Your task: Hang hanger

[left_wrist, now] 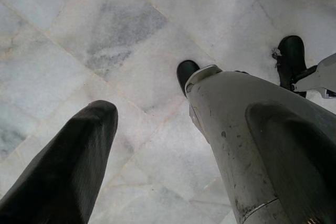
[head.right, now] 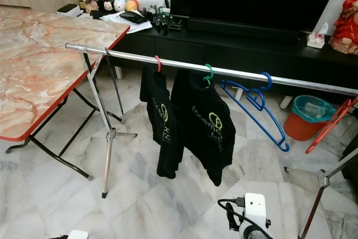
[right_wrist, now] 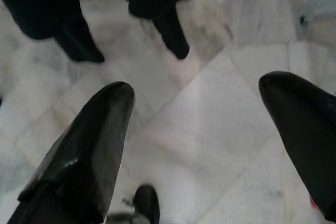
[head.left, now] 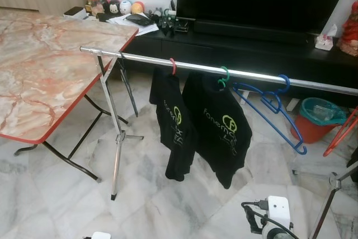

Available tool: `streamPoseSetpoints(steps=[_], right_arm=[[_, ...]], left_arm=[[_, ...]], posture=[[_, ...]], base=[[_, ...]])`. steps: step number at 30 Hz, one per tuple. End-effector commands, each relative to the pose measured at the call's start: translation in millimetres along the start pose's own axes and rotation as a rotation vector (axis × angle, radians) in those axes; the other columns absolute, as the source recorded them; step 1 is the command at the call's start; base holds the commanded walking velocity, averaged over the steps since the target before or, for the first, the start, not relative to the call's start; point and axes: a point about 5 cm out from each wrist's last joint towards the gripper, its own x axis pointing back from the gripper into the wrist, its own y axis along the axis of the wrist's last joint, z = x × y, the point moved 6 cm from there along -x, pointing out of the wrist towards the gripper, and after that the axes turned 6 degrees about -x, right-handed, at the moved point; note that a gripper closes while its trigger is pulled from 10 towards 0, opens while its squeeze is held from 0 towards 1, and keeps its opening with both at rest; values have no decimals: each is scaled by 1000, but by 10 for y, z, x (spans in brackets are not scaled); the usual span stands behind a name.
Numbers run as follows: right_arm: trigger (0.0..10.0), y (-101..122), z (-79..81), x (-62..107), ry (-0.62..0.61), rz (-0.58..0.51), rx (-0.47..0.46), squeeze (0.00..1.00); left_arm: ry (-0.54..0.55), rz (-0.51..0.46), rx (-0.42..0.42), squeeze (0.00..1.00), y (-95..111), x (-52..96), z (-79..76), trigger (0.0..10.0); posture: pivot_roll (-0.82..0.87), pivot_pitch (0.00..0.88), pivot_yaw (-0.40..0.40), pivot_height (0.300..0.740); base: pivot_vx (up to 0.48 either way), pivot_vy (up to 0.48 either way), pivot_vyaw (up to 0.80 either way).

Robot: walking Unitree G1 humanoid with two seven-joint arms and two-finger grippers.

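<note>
Right wrist view: right pincer (right_wrist: 197,106) wide apart, empty.

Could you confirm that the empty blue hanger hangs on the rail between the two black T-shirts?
Not quite: in the left eye view the blue hanger hangs on the rail to the robot's right of both black T-shirts, not between them. It is indeed empty.

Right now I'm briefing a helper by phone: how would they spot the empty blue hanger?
Find the long silver rail in front of the black TV cabinet. Two black T-shirts hang near its middle; the blue hanger hooks on just to their right. It alone is blue and carries no clothing.
</note>
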Motion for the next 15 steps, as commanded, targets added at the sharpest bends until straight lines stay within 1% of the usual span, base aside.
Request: streamPoseSetpoints(steps=[1, 7, 15], right_arm=[[10000, 77, -25, 1, -17, -47, -21, 0], [10000, 176, -58, 16, -61, -123, -52, 0], [10000, 285, -28, 27, -51, -194, -63, 0]], left_arm=[[-25, 50, -26, 0, -164, 7, -109, 10000], [-38, 44, -45, 0, -119, -11, -204, 10000], [-40, 48, -61, 0, -116, -17, -240, 10000]], posture=[[-163, 0, -39, 740], [-181, 0, -26, 740], [-196, 0, -16, 740]], base=[[0, 0, 0], [0, 0, 0], [0, 0, 0]])
